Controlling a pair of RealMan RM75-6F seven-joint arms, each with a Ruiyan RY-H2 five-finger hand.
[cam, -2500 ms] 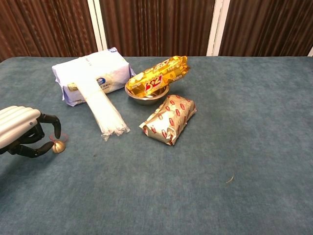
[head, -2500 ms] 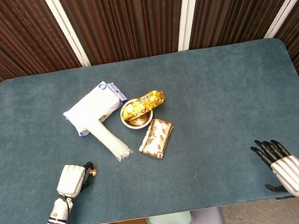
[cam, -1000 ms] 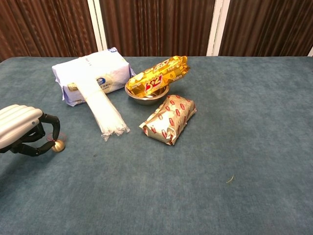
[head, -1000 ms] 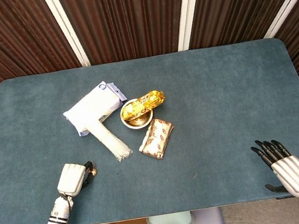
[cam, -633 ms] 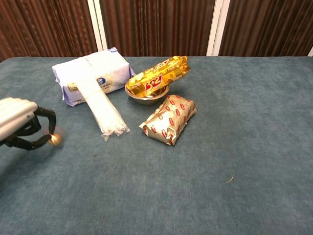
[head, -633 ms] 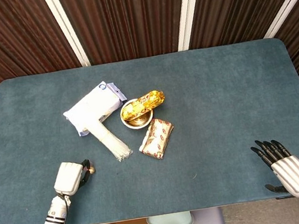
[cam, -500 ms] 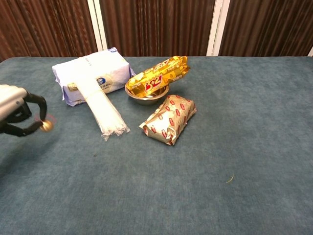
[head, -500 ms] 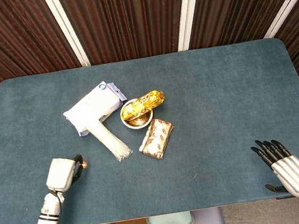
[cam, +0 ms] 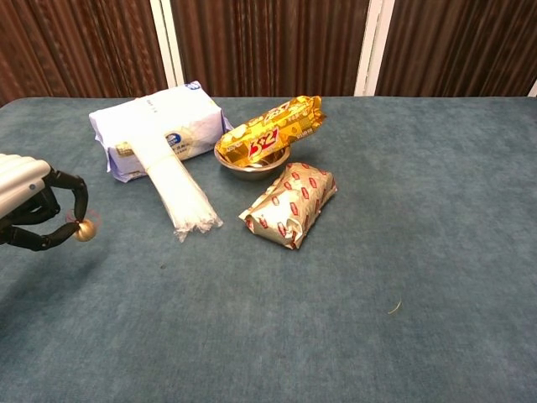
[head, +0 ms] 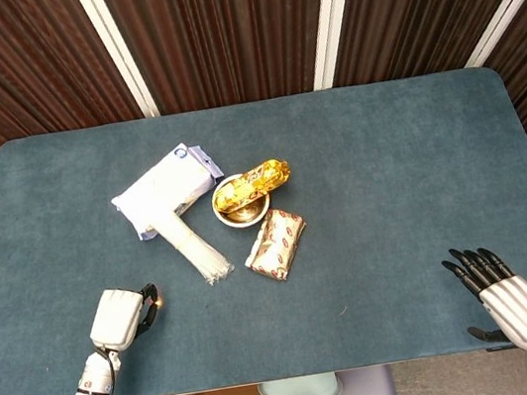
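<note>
The left hand (cam: 33, 210) pinched a small gold ball (cam: 83, 231) at its fingertips, lifted clear of the table (cam: 336, 319) (left of the straw bundle (cam: 180, 193)). Only the head view showed the right hand (head: 505, 295), empty, fingers apart.

White tissue pack (cam: 159, 126), straw bundle (cam: 180, 191), gold snack bag (cam: 270, 128) on metal bowl (cam: 251, 164), red-patterned packet (cam: 291, 204)

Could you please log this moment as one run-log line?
left hand: pinches small gold ball above table | right hand: open, near table edge
</note>
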